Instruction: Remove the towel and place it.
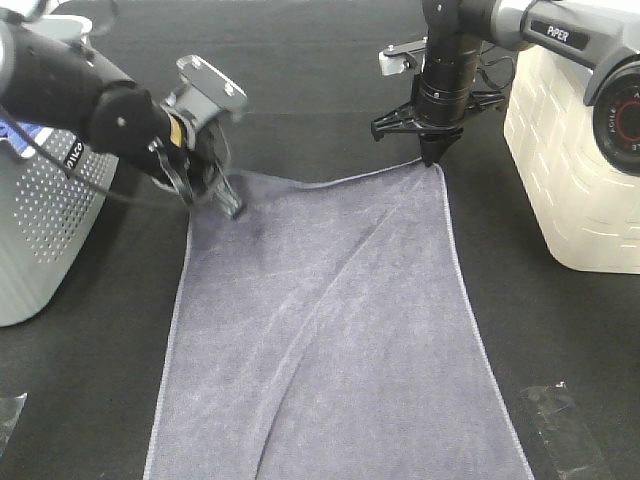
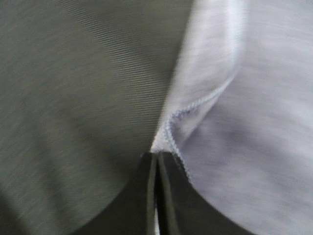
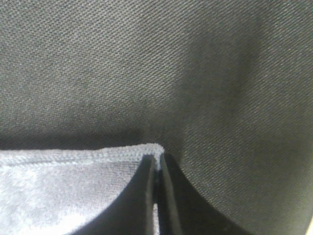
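Note:
The towel (image 1: 330, 330), a large grey-lavender cloth with a stitched hem, lies spread on the black table, running from mid-table to the near edge. My left gripper (image 1: 232, 205) is shut on its far left corner; in the left wrist view the hemmed towel corner (image 2: 168, 132) is pinched at the closed gripper (image 2: 157, 155). My right gripper (image 1: 432, 160) points straight down, shut on the far right corner. The right wrist view shows the towel's edge (image 3: 73, 161) caught between the closed gripper (image 3: 159, 157).
A grey perforated basket (image 1: 45, 225) stands at the left, with a bright blue cloth (image 1: 12, 135) peeking over its rim. A cream plastic container (image 1: 575, 165) stands at the right. Clear tape patches (image 1: 560, 420) lie near the front right.

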